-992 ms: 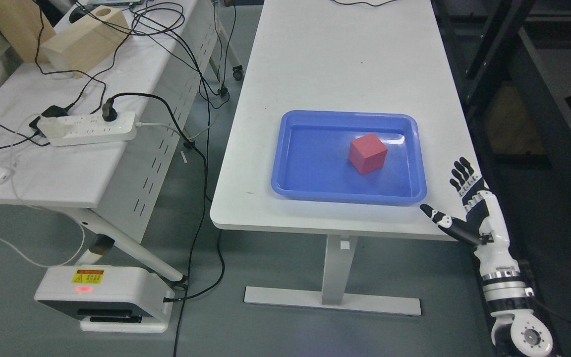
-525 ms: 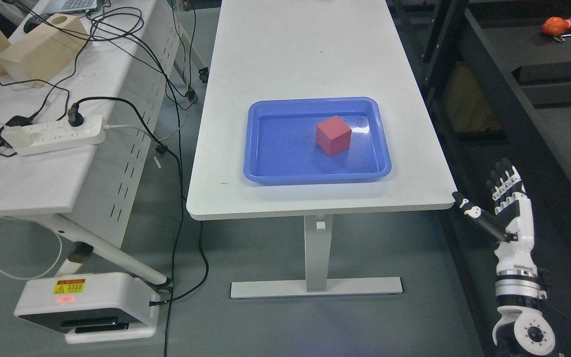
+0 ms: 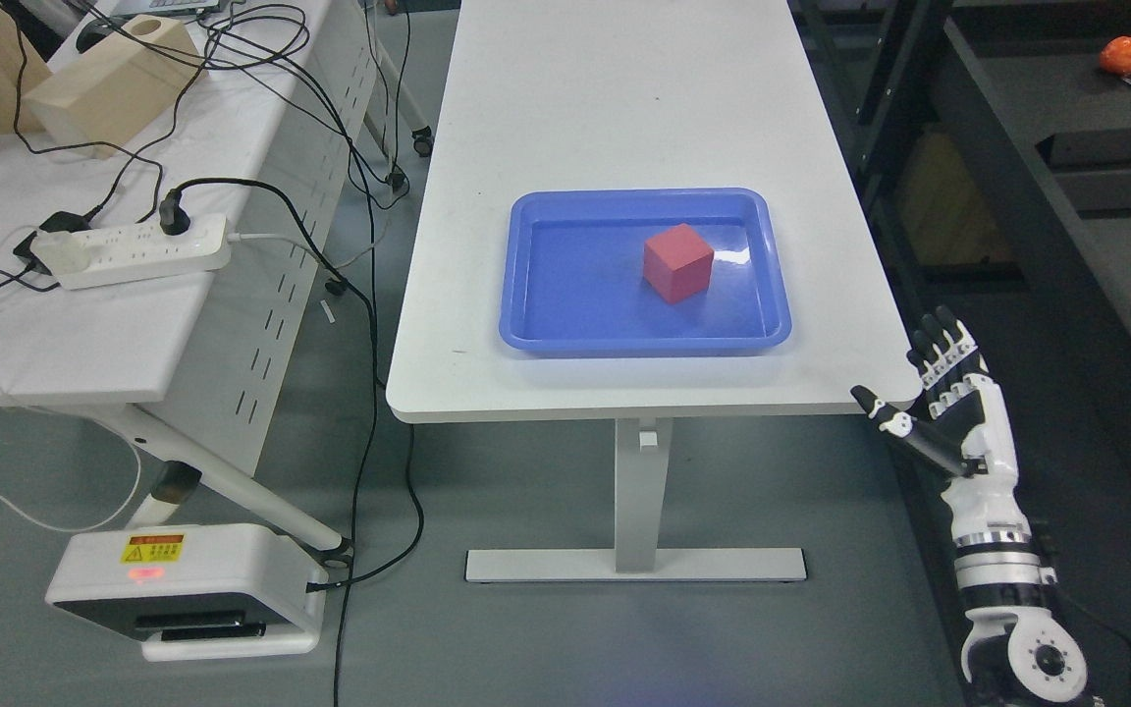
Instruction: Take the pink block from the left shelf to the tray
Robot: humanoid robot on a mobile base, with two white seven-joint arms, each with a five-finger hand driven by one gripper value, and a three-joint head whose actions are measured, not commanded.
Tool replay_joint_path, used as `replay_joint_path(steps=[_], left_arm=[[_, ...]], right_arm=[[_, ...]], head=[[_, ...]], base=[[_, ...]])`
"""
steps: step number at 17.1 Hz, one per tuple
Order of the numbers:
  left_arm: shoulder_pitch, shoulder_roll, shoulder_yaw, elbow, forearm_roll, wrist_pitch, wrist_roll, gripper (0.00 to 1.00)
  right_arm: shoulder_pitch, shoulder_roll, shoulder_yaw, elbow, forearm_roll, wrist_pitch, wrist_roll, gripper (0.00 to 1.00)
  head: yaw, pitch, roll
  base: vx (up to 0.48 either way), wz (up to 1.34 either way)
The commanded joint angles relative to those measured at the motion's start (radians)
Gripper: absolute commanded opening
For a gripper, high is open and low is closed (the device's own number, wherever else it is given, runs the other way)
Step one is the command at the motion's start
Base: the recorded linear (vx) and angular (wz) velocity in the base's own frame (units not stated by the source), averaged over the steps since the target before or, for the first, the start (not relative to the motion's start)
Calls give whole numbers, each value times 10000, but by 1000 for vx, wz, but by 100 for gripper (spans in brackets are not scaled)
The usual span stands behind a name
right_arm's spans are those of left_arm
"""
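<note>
The pink block (image 3: pixel 678 262) sits in the blue tray (image 3: pixel 565 339), well apart from the empty, spread-fingered right hand (image 3: pixel 939 412).

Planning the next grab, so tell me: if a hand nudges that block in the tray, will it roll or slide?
The block has flat faces, so it should slide, not roll. The tray floor looks glossy, so probably slippery. It looks rigid.

Grey floor (image 3: pixel 546 638), white table (image 3: pixel 615 98), cabled side desk (image 3: pixel 84 334), dark shelving (image 3: pixel 1066 196) at right.
</note>
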Motion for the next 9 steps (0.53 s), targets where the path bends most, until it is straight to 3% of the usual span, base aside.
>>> replay_joint_path(steps=[1,4,6,9], left_arm=[[200,175,0,-175,0,-7,2,100],[200,175,0,-175,0,-7,2,100],[200,175,0,-175,0,-7,2,100],[200,175,0,-175,0,-7,2,100]], right_arm=[[1,-175,309,288,-1804,81,2006,99],[1,-175,477,304,-1899,-163,2710,100],[-15,-175,630,304,-1320,-744,2469,99],[-107,-175,692,319,2280,-1680,830,99]], head=[[0,0,0],[0,0,0],[0,0,0],[0,0,0]], base=[[0,0],[0,0],[2,11],[0,0]])
